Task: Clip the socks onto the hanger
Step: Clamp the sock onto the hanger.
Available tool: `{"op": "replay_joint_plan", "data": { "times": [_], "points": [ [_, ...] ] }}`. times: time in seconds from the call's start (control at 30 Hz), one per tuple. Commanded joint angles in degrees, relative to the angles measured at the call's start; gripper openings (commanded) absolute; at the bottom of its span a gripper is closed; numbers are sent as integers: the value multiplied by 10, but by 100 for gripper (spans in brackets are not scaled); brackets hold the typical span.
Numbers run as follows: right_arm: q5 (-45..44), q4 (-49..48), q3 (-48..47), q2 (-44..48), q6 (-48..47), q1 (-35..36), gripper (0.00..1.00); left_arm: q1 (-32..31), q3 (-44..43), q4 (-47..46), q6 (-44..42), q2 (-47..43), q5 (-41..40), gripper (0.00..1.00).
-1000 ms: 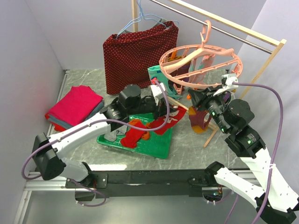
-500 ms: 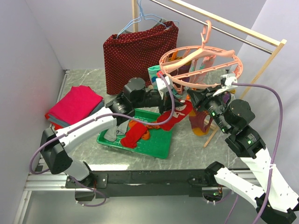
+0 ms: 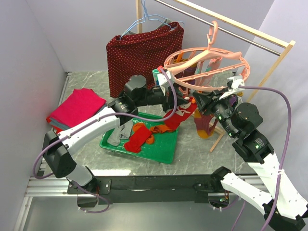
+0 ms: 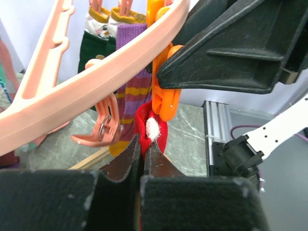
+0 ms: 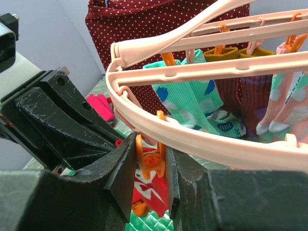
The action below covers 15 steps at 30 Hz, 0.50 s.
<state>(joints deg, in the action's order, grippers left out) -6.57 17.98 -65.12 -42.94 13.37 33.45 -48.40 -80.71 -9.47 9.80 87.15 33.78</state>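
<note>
Table (image 3: 192, 154): grey-green marbled top that carries all the rest.
Rack (image 3: 269, 62): wooden frame with a metal rail at the back right. Both hangers hook onto the rail.
Dotted cloth (image 3: 139, 57): dark red, hung on the blue wire hanger (image 3: 144, 20), behind the left arm.
Hanger (image 3: 211, 57): salmon-pink ring hooked on the rail, above the right end of the tray. Its rim runs across the right wrist view in front of the hung socks.
Tray (image 3: 163, 151): green, mid-table, under the left arm.
Cloth stack (image 3: 77, 108): pink-red and folded, at the far left, well apart from the tray.
Left gripper (image 4: 143, 144): fingers pressed together on the red sock (image 4: 153, 130), held up just beneath the ring's near rim.
Right gripper (image 5: 149, 163): fingers narrow, squeezing the orange clip (image 5: 150, 161) that dangles from the rim.
In the way: the right gripper's black finger fills the upper right of the left wrist view and covers part of the clip. The left gripper's body blocks the left of the right wrist view.
Red sock's place: white-marked, with its tip right at the clip's lower end. Its tail hangs down toward the tray.
Striped sock (image 4: 137, 89): purple-orange, hanging just behind the clip.
Counts: two arms, two hangers, one tray.
Loose in the tray: a second red sock (image 3: 136, 141), an orange sock (image 3: 144, 129) and a grey sock (image 3: 114, 137).
Already hung: two teal socks (image 5: 192, 101), two maroon socks (image 5: 240, 86) and two pink socks (image 5: 284, 108).
</note>
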Motion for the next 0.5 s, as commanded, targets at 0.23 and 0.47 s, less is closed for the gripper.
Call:
{"op": "replay_joint_plan", "data": {
  "times": [0.23,0.47],
  "points": [
    [4,-31,7,12,-11,-1,0,5,-19,-22,5,-3,59,1],
    [1,-32,8,15,-11,-2,0,7,-38,8,-7,6,77,1]
  ]
}}
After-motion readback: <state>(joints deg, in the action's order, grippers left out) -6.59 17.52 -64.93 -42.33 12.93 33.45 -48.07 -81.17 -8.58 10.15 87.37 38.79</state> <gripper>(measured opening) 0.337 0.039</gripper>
